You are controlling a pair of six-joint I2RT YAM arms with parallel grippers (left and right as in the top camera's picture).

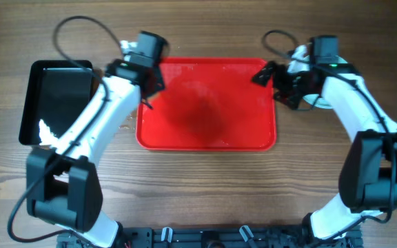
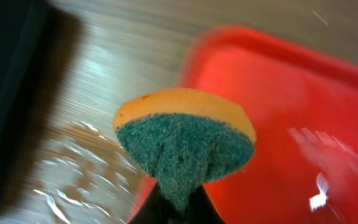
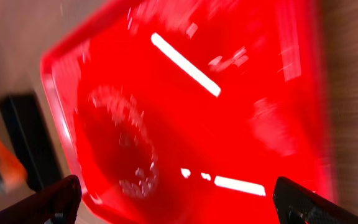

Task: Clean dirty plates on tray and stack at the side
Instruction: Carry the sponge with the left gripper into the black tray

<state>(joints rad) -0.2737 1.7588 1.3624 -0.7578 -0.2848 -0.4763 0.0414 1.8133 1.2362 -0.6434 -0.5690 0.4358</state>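
Observation:
The red tray [image 1: 205, 103] lies in the middle of the table with no plates on it; wet streaks shine on its floor [image 3: 185, 112]. My left gripper [image 1: 150, 77] hovers at the tray's far left corner, shut on an orange sponge with a green scouring face [image 2: 185, 140]. My right gripper [image 1: 264, 74] is at the tray's far right corner, open and empty, its fingertips wide apart over the tray [image 3: 179, 205]. Just right of the tray a pale round edge of the plates [image 1: 320, 101] shows under my right arm; the rest is hidden.
A smaller black tray [image 1: 57, 86] lies at the left with a white scrap [image 1: 45, 131] in it. The wood beside the red tray's left edge looks wet [image 2: 73, 168]. Cables loop behind both arms.

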